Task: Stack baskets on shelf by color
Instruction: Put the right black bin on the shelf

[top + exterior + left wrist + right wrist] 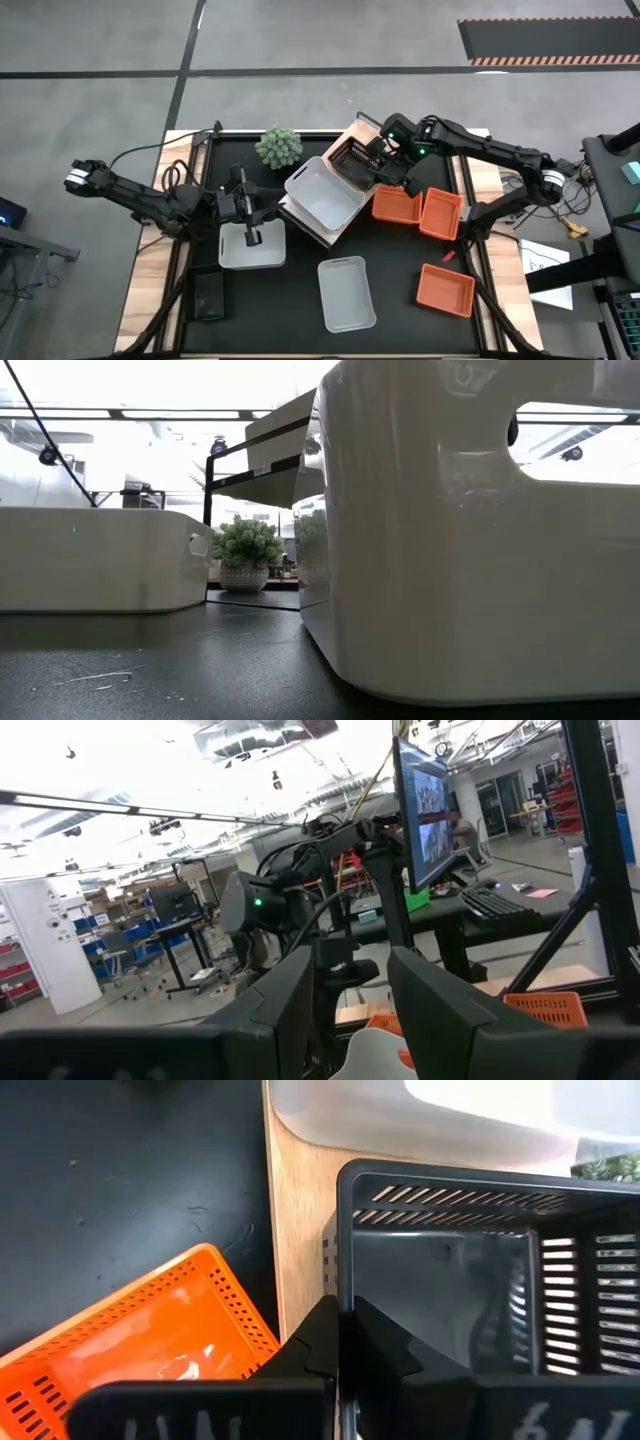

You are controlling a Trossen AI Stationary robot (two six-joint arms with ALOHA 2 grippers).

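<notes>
A tilted light-wood shelf (353,134) lies mid-table with a white basket (322,193) and a black slatted basket (350,160) on it. My right gripper (384,168) is at the black basket's right side and is shut on its wall (347,1342). My left gripper (251,226) hovers open over the far part of another white basket (252,248), which rests on the tabletop. In the left wrist view its fingers (300,1005) stand apart with nothing gripped between them. Neither gripper shows in the low view. My right gripper pinches the black basket's side wall (339,1270) at its upper rim, one finger outside (318,1342) and one inside the basket. The fingers come from above, pointing down. The basket sits upright over the wooden shelf (300,1230); I cannot tell whether it is lifted.
Three orange baskets (397,205) (441,213) (445,288) lie on the right of the table. A white basket (346,292) is at the near middle and a black one (207,293) near left. A green spiky plant (278,146) stands at the far edge.
</notes>
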